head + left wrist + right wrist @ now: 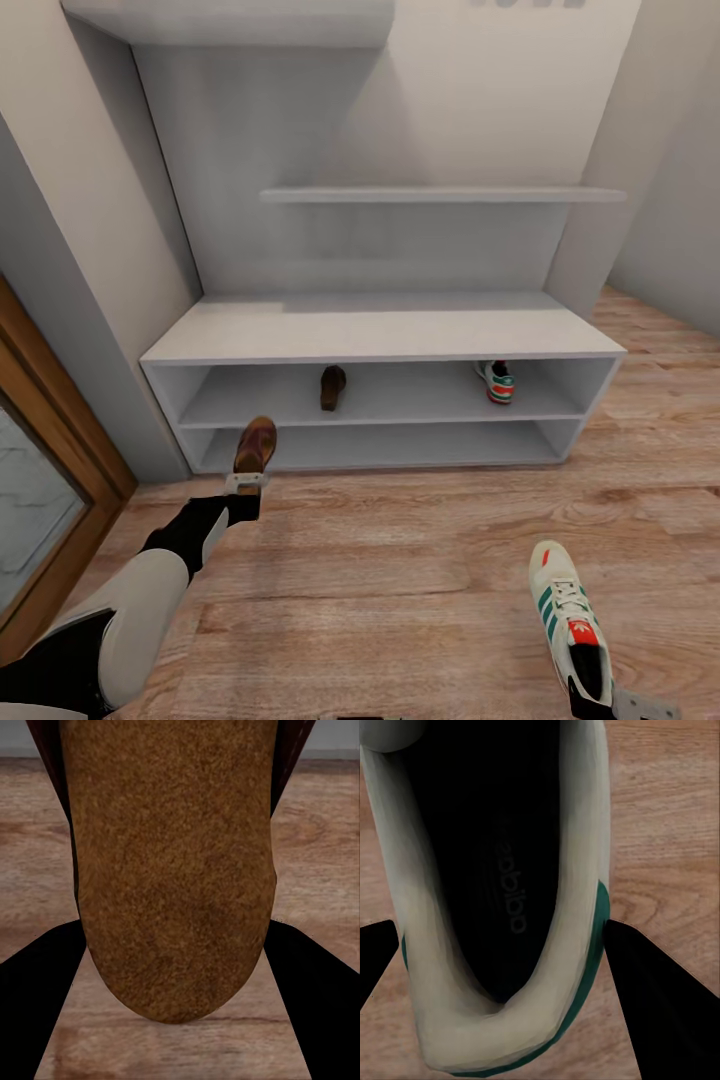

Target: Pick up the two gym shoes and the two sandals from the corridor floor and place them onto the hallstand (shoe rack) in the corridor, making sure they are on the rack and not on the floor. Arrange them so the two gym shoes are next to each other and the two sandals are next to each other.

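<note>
My left gripper (247, 481) is shut on a brown sandal (256, 444) and holds it just in front of the hallstand's (380, 335) lower left slot. In the left wrist view the sandal (172, 870) sits between the black fingers (37, 982). The other sandal (333, 386) stands on the middle shelf. A white gym shoe with green stripes (496, 381) rests on that same shelf, further right. My right gripper (600, 703) is shut on the heel of the second gym shoe (566, 610), low over the corridor floor (400, 560). The right wrist view looks into this shoe's opening (502, 855).
A wooden door frame (50, 440) borders the left side. Grey walls enclose the hallstand, with a stepped wall shelf (440, 195) above the bench top. Wood flooring continues past the unit's right end (660, 340).
</note>
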Tool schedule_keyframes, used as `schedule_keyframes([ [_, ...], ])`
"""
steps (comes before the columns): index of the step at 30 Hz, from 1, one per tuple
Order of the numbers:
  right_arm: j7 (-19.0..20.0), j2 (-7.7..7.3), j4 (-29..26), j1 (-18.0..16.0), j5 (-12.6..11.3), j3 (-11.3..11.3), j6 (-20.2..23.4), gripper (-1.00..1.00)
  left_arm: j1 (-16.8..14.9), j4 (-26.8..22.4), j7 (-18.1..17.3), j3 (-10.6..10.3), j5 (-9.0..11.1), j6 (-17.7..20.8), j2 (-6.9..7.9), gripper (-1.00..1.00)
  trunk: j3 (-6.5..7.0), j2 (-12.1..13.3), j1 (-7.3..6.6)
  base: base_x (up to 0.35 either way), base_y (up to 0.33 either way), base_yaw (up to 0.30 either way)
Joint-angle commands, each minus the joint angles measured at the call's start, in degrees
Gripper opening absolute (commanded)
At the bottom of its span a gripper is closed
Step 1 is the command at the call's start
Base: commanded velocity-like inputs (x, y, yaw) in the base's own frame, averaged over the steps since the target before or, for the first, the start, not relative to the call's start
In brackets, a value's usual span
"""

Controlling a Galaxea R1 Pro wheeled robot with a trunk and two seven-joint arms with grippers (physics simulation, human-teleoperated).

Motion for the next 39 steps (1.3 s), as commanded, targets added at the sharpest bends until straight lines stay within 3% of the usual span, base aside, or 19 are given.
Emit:
schedule_keyframes([
  [1,0.07,0.0,0.05,-0.05,0.55,-0.5,-0.2,-1.0,-0.03,-0.13,-0.47,0.43,-0.55,0.26,-0.05,-1.0,-0.32,-0.44,0.21,0.0,0.0,0.0],
  [10,0.07,0.0,0.0,-0.05,0.65,-0.32,-0.26,-1.0,-0.03,-0.12,-0.47,0.43,-0.51,0.25,-0.07,-1.0,-2.69,-0.94,0.63,0.0,0.0,0.0],
  [23,0.07,-0.08,0.05,-0.05,0.81,-0.23,-0.33,-1.0,0.14,-0.1,-0.4,0.41,-0.59,0.18,-0.07,-1.0,-2.71,-0.94,0.63,0.002,0.0,0.0],
  [39,0.07,-0.03,0.05,-0.05,0.75,-0.31,-0.14,-1.0,0.15,-0.9,-0.21,0.43,-0.67,0.16,-0.01,-1.0,-2.71,-0.94,0.63,0.21,0.0,-0.113],
])
